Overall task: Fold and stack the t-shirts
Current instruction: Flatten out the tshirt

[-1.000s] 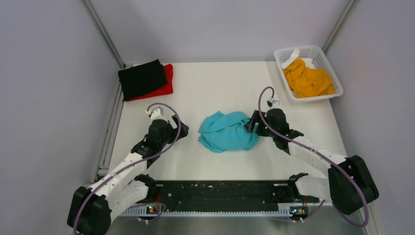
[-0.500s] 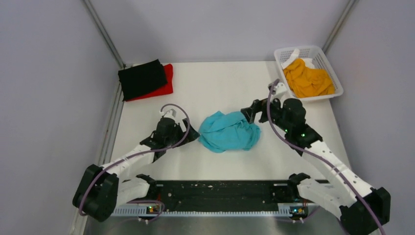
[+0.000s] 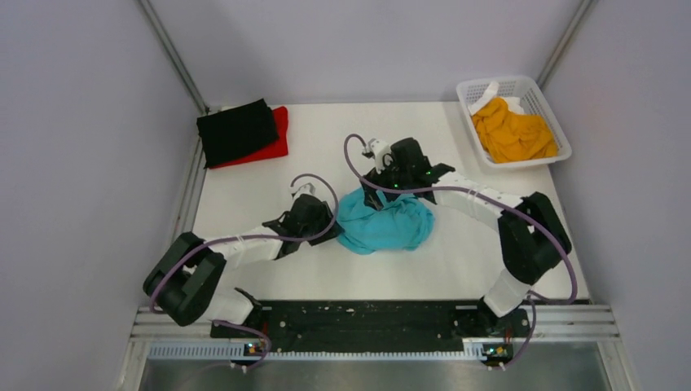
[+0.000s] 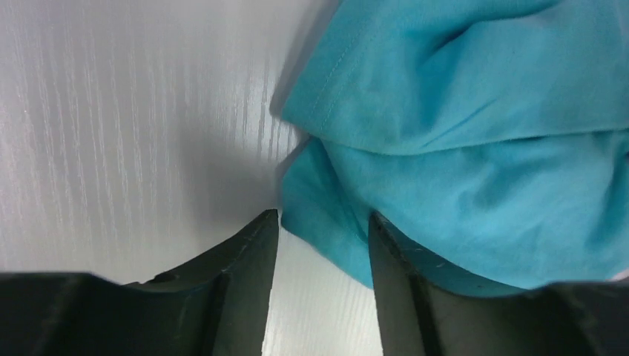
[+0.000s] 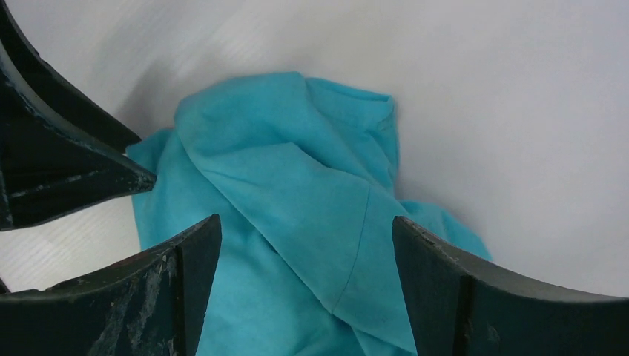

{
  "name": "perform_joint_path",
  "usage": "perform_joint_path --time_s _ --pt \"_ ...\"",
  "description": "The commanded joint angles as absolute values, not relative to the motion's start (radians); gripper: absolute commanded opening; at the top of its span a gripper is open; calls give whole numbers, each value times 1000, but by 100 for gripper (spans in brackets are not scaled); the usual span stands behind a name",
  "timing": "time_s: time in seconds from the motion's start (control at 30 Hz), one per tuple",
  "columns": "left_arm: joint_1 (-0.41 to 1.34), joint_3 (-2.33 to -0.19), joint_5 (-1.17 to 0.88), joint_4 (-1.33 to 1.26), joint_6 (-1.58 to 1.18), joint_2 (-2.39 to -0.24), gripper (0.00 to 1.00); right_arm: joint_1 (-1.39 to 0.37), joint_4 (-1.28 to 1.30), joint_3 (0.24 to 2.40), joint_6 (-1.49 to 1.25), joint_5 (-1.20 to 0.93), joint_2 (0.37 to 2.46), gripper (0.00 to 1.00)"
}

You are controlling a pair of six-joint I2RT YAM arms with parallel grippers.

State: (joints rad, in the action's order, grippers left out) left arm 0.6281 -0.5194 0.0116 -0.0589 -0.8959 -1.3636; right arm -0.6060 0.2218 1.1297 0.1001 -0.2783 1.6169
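The turquoise-blue t-shirt point(image 3: 387, 224) lies crumpled in the middle of the table. My left gripper point(image 3: 329, 221) is low at its left edge. In the left wrist view the gripper point(image 4: 323, 231) is open with a narrow gap, and a fold of the shirt point(image 4: 460, 148) lies between the fingertips. My right gripper point(image 3: 377, 186) is over the shirt's back edge. In the right wrist view it point(image 5: 306, 231) is wide open above the shirt point(image 5: 297, 222). The black t-shirt point(image 3: 235, 130) lies folded on the red one point(image 3: 279, 140) at the back left. The orange-yellow t-shirt point(image 3: 513, 137) is bunched in the basket.
A white mesh basket point(image 3: 544, 98) stands at the back right corner and also holds a white cloth point(image 3: 489, 91). A metal rail point(image 3: 189, 195) runs along the table's left side. My left gripper's fingers point(image 5: 74, 174) show at the left of the right wrist view.
Both arms have closed in on the turquoise shirt. The left gripper moved right to its left edge. The right gripper swung left to its back edge.
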Motion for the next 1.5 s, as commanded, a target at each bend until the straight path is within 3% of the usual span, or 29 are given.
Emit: perform_joint_path --time_s 0.0,0.1,0.23,0.8,0.87,0.93,0.97,1.0,1.07,1.27,1.47 --pt "656 -560 131 -25 -965 -1446 51 -613 224 1205 149 -329 1684 83" --pt "671 -584 129 -36 -994 -1521 35 -613 226 1245 171 -352 1737 83" --pt "692 -589 111 -64 -1035 -1575 0 -614 236 1304 185 -400 1802 82" --pt "695 -510 171 9 -1081 -1490 0 -746 347 1618 272 -340 2188 75" --pt "695 -506 169 -21 -1081 -1485 0 -747 346 1624 262 -316 2214 70" --pt "695 -501 177 -21 -1081 -1474 0 -747 350 1623 247 -274 2225 54" --pt "695 -499 184 -15 -1084 -1469 0 -747 353 1620 242 -253 2222 29" --pt "695 -500 193 -5 -1088 -1463 0 -747 352 1611 236 -234 2213 15" --pt "695 -504 216 28 -1087 -1451 0 -747 324 1569 219 -194 2170 1" --pt "695 -530 264 89 -1075 -1445 0 -747 112 1344 137 -74 1932 0" --pt "694 -600 334 174 -1033 -1392 0 -742 -86 1227 69 288 1723 0"
